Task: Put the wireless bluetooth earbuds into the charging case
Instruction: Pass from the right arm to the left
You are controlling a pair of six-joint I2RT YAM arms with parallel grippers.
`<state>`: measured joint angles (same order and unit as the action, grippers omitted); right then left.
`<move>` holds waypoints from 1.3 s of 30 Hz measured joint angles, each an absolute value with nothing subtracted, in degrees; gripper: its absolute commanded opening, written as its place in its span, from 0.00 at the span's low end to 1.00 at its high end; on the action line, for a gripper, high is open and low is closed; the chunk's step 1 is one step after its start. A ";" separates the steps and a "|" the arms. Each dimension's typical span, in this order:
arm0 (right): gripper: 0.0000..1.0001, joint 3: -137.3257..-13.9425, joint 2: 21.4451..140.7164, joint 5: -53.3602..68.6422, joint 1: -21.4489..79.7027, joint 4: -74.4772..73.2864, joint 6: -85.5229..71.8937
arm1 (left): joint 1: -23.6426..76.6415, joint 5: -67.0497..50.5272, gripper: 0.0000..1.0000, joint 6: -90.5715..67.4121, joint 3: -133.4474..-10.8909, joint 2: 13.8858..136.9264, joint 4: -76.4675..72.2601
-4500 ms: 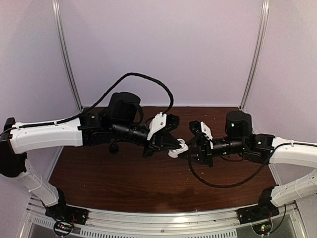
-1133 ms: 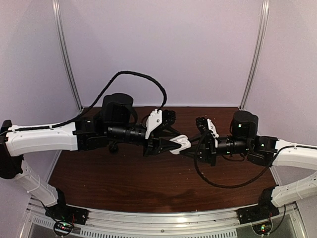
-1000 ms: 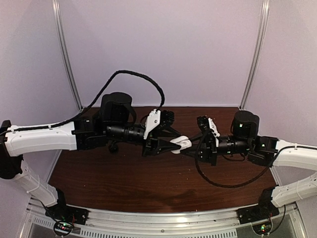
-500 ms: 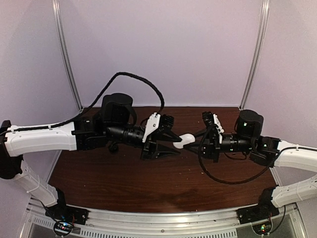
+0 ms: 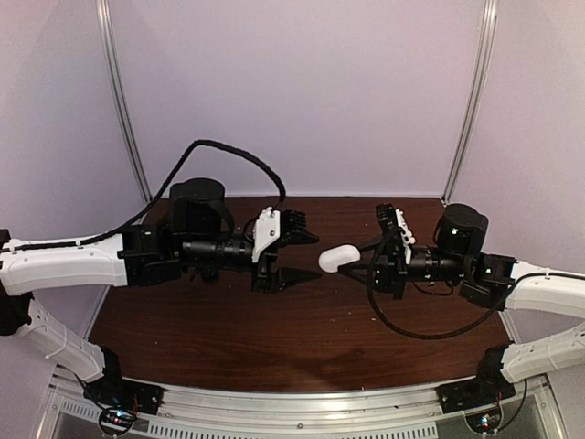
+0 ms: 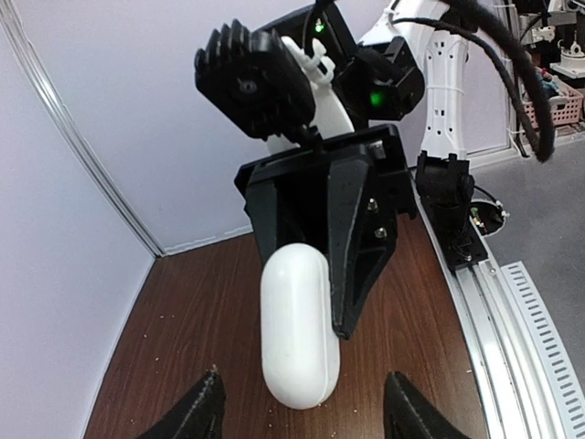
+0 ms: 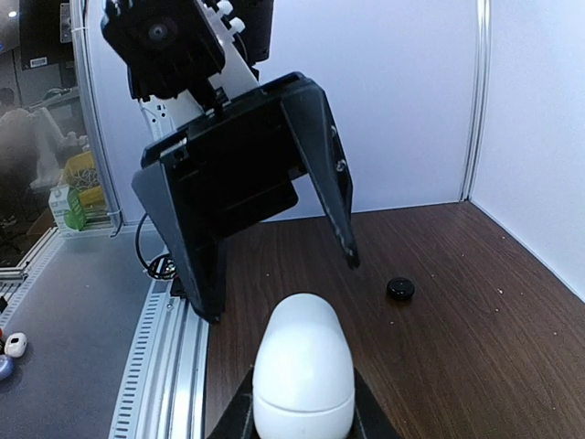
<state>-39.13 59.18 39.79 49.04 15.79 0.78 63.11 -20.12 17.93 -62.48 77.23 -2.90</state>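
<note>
R claw [image 5: 358, 261] nearly shut, pinching a smooth glossy white pebble-shaped case [image 5: 336, 258], closed, held in air over dark wood-grain table [image 5: 274, 329]. L claw [image 5: 315, 256] faces it w/ matte black wedge fingers spread wide, empty, clear of case. Farther back: small black round bit [image 7: 399, 289] on table.

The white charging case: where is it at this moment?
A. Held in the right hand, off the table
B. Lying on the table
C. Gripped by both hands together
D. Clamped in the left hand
A: the white charging case sits in the right hand, lifted off the table, while the left hand is open and its fingers do not touch the case.
</note>
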 measured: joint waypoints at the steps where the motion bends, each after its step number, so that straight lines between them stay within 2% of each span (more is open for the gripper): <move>1: 0.00 -39.13 59.18 39.83 49.04 16.19 0.30 | 63.18 -20.14 0.57 18.17 -62.78 78.22 -2.85; 9: 0.00 -39.05 59.59 40.95 49.28 17.58 -2.92 | 66.22 -16.99 0.55 22.94 -63.40 81.01 -0.75; 18: 0.00 -39.05 62.50 39.20 49.12 19.88 -8.12 | 68.20 -6.76 0.66 25.67 -63.42 80.93 -0.43; 22: 0.00 -39.05 63.11 37.87 49.08 20.40 -10.90 | 68.53 -4.08 0.67 26.50 -63.44 80.86 -1.28; 35: 0.00 -39.05 64.55 37.10 49.08 23.38 -18.87 | 70.87 6.92 0.58 30.41 -64.58 83.99 -2.37; 39: 0.00 -39.05 65.25 37.26 49.08 23.79 -20.05 | 71.61 10.13 0.51 31.62 -65.36 85.32 -2.81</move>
<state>-39.05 65.25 37.26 49.08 23.79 -20.05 71.61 10.13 31.62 -65.36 85.32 -2.81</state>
